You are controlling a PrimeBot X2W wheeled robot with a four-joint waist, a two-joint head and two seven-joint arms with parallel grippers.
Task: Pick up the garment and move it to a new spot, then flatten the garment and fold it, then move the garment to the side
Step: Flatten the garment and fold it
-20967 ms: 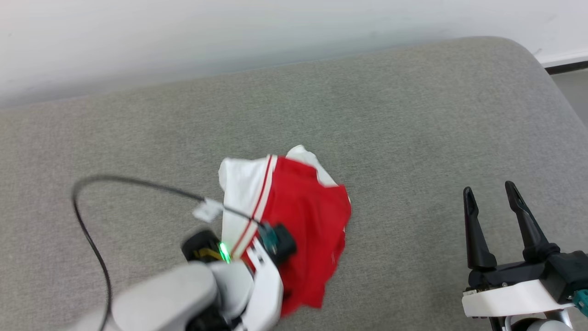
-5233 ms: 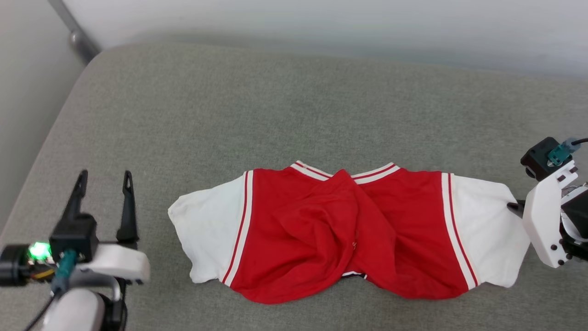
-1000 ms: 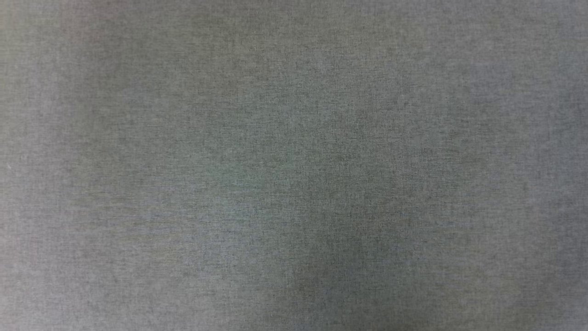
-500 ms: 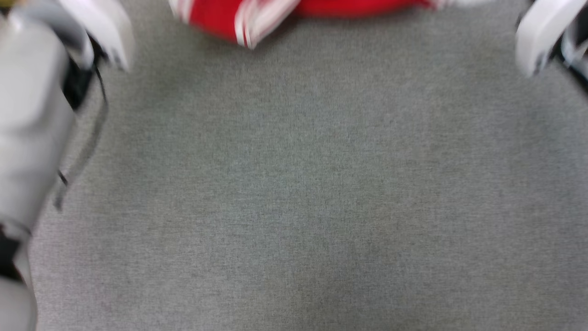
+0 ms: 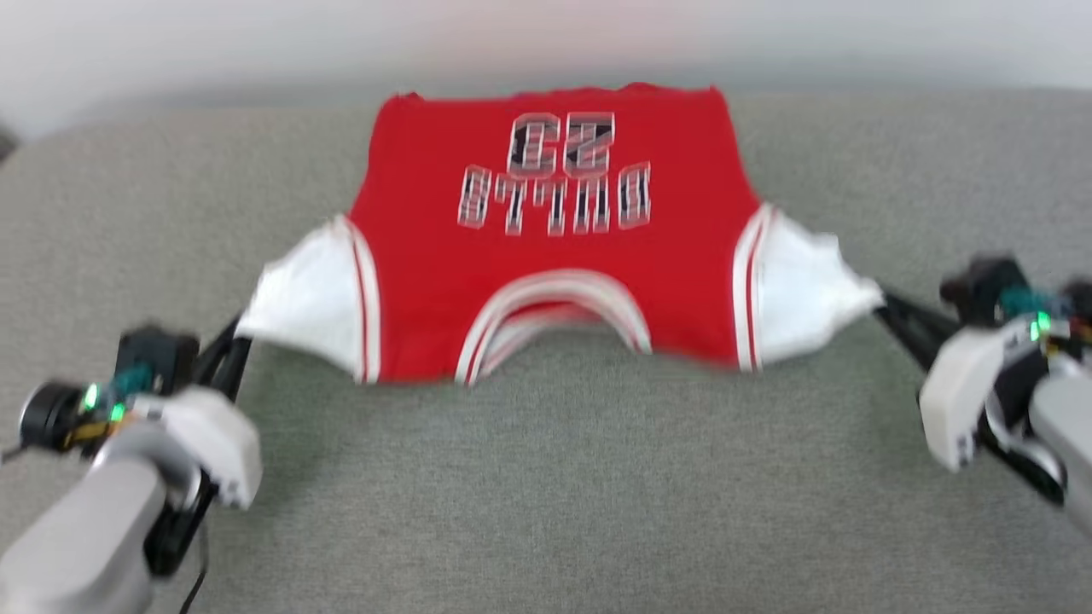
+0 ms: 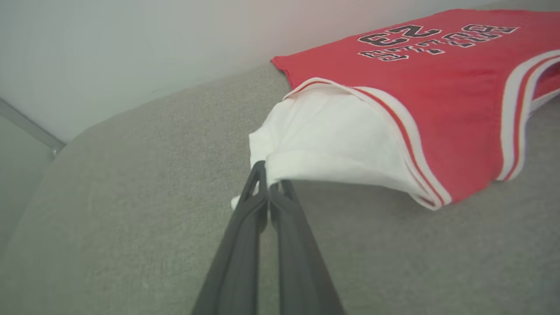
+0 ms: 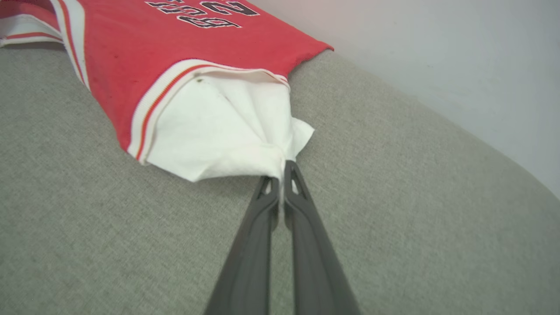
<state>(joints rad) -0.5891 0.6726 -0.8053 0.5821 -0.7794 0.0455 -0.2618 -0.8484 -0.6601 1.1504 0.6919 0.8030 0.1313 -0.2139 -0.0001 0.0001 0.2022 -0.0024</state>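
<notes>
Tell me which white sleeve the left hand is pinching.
The sleeve on the head view's left; the left hand grips its tip, while the right hand holds the opposite sleeve.

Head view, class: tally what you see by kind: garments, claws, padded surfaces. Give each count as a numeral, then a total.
garment: 1
claws, the left claw and the right claw: 2
grey padded surface: 1
Total: 4

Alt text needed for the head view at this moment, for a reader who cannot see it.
A red garment with white sleeves lies spread on a grey fabric surface, its upside-down "BULLS 23" lettering facing up and its collar nearest the camera. The left gripper and right gripper each pinch a sleeve tip, stretching it wide.
</notes>
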